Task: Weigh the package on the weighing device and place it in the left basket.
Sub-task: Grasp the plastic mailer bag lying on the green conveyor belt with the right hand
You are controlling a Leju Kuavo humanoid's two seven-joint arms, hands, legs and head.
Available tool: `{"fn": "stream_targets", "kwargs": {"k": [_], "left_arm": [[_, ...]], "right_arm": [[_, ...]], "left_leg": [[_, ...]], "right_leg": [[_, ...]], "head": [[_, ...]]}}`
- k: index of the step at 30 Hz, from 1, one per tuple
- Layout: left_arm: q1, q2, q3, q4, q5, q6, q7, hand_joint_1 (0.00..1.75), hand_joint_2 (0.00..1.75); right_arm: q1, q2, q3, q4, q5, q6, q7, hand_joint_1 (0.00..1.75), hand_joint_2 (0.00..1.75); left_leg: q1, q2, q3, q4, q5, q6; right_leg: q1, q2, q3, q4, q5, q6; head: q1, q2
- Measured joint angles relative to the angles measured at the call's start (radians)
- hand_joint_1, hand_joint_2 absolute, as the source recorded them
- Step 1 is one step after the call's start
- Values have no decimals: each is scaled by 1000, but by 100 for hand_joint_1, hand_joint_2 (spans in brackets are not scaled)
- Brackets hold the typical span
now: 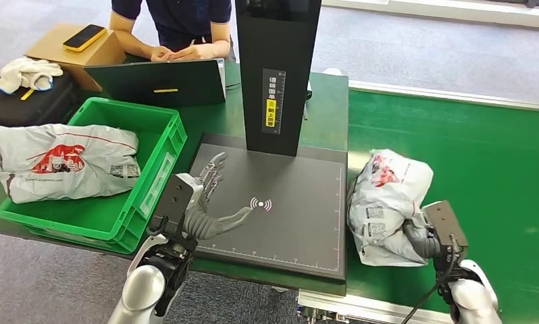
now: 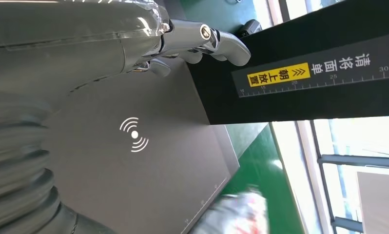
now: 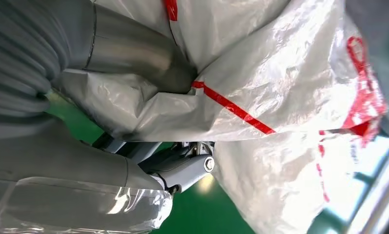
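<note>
Tabletop: dark green tabletop [image 1: 331,115] carries the scale and basket.
Scale: flat dark grey weighing platform [image 1: 280,209] with a black upright column [image 1: 278,74].
Basket: green plastic crate [image 1: 145,169] at the left, holding one white bag [image 1: 61,162].
Package: crumpled white plastic mailer with red print [image 1: 385,202] lies on the green belt [image 1: 496,162], just right of the platform.
Right hand: right hand [image 1: 422,237] grips the package's near end.
Left hand: left hand [image 1: 209,202] hovers over the platform, fingers spread, holding nothing.

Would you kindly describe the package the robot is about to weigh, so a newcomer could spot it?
Start at the dark weighing plate; right of it, on the green belt, lies a crumpled white package. Unlike the bag in the green basket, the right hand grips it.
</note>
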Motion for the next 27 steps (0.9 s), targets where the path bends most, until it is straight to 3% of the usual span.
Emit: {"fn": "stream_targets", "kwargs": {"k": [5, 8, 17, 21, 27], "left_arm": [[1, 0, 0, 0, 0, 3, -2, 0, 175], [0, 0, 0, 0, 0, 5, -10, 0, 175], [1, -1, 0, 13, -3, 14, -38, 0, 175], [1, -1, 0, 17, -5, 16, -41, 0, 175], [0, -6, -5, 18, -12, 10, -36, 0, 175]], "right_arm": [[53, 40, -82, -119, -40, -15, -14, 175, 175], [97, 72, -139, -205, -143, -48, -70, 175, 175], [250, 269, -412, -700, -493, -115, -243, 175, 175], [277, 336, -453, -871, -518, -131, -300, 175, 175], [254, 354, -393, -966, -399, -132, -289, 175, 175]], "left_leg": [[0, 0, 0, 0, 0, 0], [0, 0, 0, 0, 0, 0], [0, 0, -2, 0, 0, 0], [0, 1, -1, -1, 0, -1], [0, 1, 0, -1, 0, -1]], "right_leg": [[0, 0, -1, 0, 0, 0], [0, -1, -1, 0, 0, 0], [0, 0, -2, 0, -1, 0], [0, 0, -2, 0, -1, 0], [0, 1, 0, 0, -1, 0]], "head": [[0, 0], [0, 0], [0, 0], [0, 0], [0, 0]]}}
